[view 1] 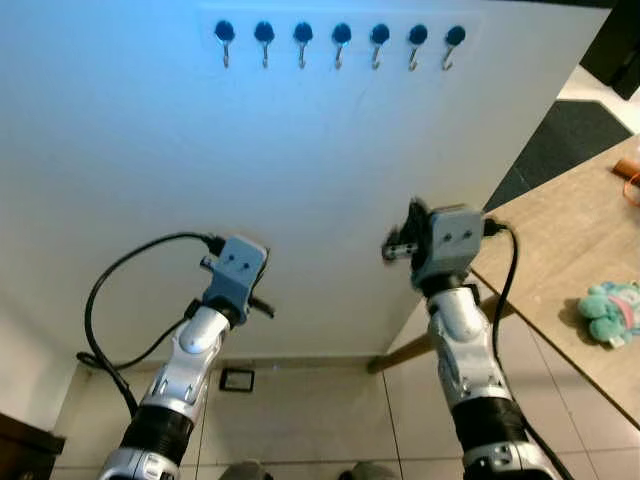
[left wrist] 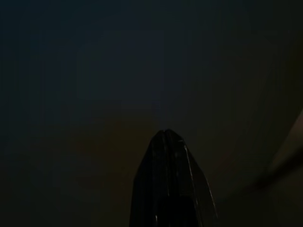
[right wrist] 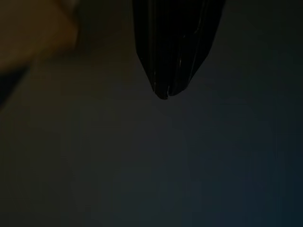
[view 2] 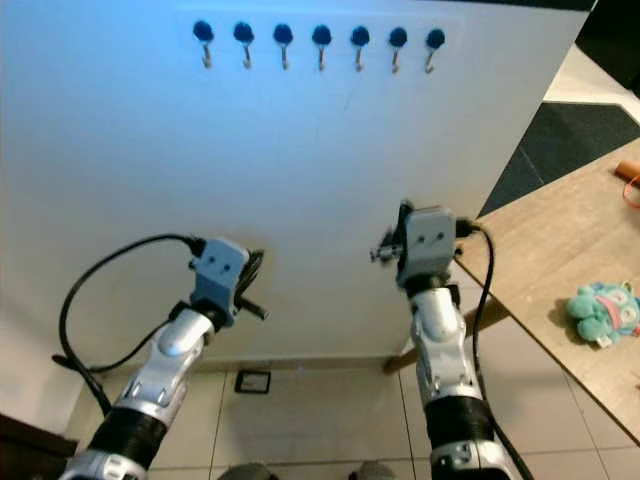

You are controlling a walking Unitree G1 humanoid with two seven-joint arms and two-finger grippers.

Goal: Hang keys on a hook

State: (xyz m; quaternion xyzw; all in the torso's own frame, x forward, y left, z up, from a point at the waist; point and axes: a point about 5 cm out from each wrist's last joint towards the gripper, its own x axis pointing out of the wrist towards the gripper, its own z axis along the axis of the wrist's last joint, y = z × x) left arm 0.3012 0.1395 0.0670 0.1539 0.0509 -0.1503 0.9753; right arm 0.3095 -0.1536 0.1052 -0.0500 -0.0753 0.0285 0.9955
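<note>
A row of several metal hooks (view 1: 341, 45) with dark blue knobs runs high on the white wall (view 1: 150, 180). Both arms are raised toward this wall, well below the hooks. My right gripper (right wrist: 163, 93) is shut, its black fingers pressed together, and I can make out nothing between them in the dark right wrist view. In the left eye view it appears as a blurred dark shape (view 1: 398, 240) close to the wall. My left gripper (left wrist: 165, 135) is also shut, pointing at the wall lower on the left, behind its grey wrist housing (view 1: 237, 265).
A wooden table (view 1: 560, 240) stands at the right with a teal plush toy (view 1: 610, 310) and an orange item (view 1: 630, 175) on it. Behind it lies a dark mat (view 1: 565, 140). Tiled floor (view 1: 320, 420) lies below, with a dark cabinet corner (view 1: 20, 450) at lower left.
</note>
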